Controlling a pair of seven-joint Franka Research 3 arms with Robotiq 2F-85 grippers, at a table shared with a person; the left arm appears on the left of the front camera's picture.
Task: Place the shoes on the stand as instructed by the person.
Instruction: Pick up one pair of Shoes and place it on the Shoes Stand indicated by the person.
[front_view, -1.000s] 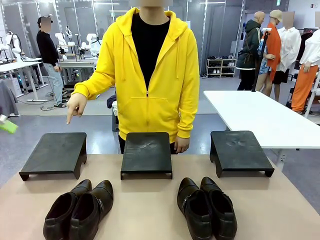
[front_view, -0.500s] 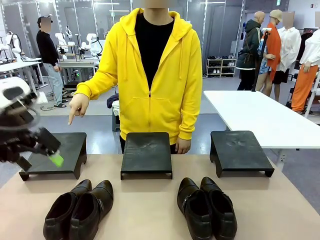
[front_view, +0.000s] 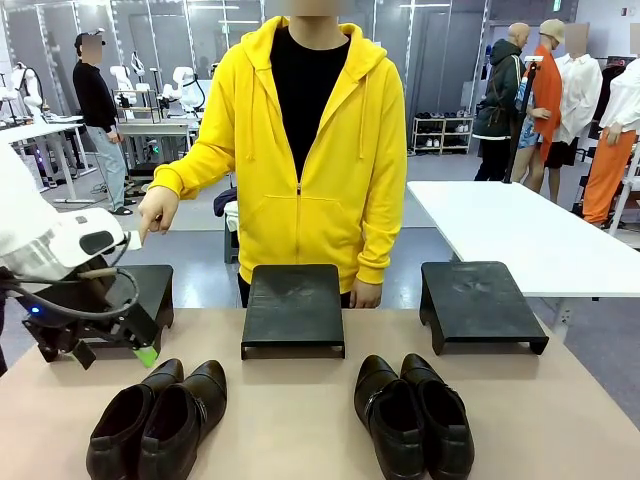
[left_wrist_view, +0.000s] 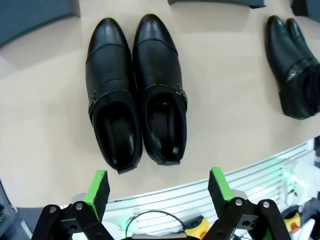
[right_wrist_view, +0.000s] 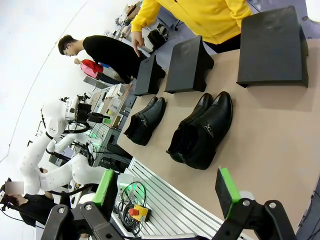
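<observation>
Three stands (front_view: 293, 305) line the far side of the bench (front_view: 300, 440), the person (front_view: 310, 150) behind the middle one. Nearer lie the left pair of shoes (front_view: 160, 420) and the right pair (front_view: 413, 415); the left gripper (front_view: 113, 353) hangs seemingly before the left stand (front_view: 155, 285).

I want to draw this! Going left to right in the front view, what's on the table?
left pair of shoes → middle stand → right pair of shoes

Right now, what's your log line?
left jaws: open, facing left shoes | right jaws: open, facing right shoes | person's hand: pointing toward left stand
</observation>
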